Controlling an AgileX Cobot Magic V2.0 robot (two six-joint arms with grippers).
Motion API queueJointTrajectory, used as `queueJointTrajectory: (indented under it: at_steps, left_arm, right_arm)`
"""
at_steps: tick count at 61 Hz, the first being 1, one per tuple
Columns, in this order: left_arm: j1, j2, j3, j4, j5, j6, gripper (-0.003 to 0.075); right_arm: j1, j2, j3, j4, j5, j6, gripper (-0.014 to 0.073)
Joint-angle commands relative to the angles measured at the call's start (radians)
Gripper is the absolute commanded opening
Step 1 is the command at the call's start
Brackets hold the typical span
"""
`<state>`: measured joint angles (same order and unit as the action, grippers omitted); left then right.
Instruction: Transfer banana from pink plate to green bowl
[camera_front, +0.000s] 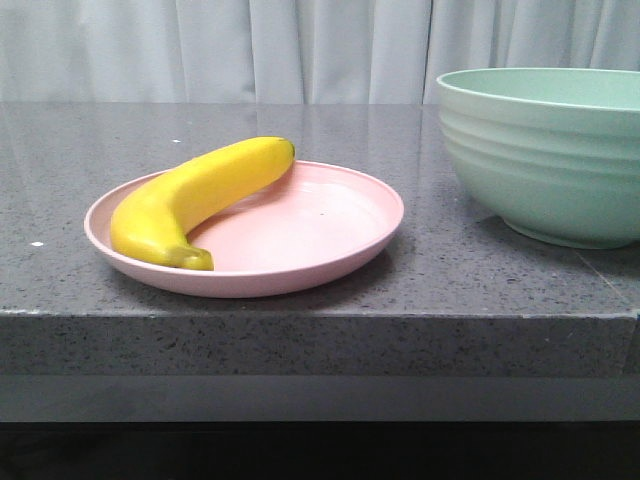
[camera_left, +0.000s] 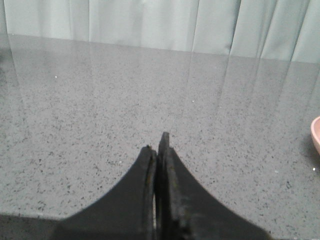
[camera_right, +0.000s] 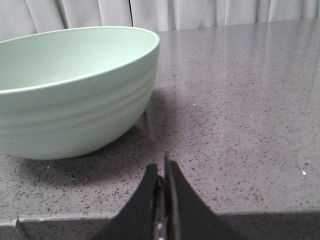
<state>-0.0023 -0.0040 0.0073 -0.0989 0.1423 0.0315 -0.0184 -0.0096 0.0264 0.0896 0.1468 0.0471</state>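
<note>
A bright yellow banana (camera_front: 200, 195) lies curved along the left side of the pink plate (camera_front: 330, 235), near the counter's front edge. The pale green bowl (camera_front: 545, 155) stands to the right of the plate, apart from it. Neither gripper shows in the front view. My left gripper (camera_left: 159, 145) is shut with nothing in it, over bare counter; a sliver of the pink plate (camera_left: 316, 136) shows at that view's edge. My right gripper (camera_right: 162, 167) is also shut and empty, low by the counter's front edge, with the green bowl (camera_right: 75, 95) to its left.
The grey speckled stone counter (camera_front: 450, 290) has a sharp front edge close to the plate. A pale curtain (camera_front: 300, 45) hangs behind the counter.
</note>
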Motion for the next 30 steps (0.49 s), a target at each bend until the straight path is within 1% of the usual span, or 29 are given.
queueJointTrajectory:
  at_steps: [1,7,14,21,30]
  left_arm:
    - [0.003,-0.015,-0.016,0.000,-0.119,-0.004,-0.0020]
    - [0.001,0.010,-0.064,0.000,-0.121,-0.004,-0.0020]
    - [0.001,0.087,-0.192,0.000,-0.068,-0.004,-0.0020]
    - [0.001,0.220,-0.330,0.000,0.029,-0.004,-0.0020]
    - [0.001,0.351,-0.431,-0.012,0.023,-0.004,-0.0020]
  right_arm:
    - [-0.007,-0.023,0.000,-0.006,-0.094,-0.006,-0.0061]
    - [-0.007,-0.023,-0.037,-0.006,-0.093,-0.006,-0.0061]
    - [-0.007,0.006,-0.148,-0.006,-0.057,-0.006,-0.0061]
    - [-0.007,0.121,-0.309,-0.006,0.021,-0.006,-0.0061]
    - [-0.007,0.286,-0.437,-0.007,0.022,-0.007,-0.0061]
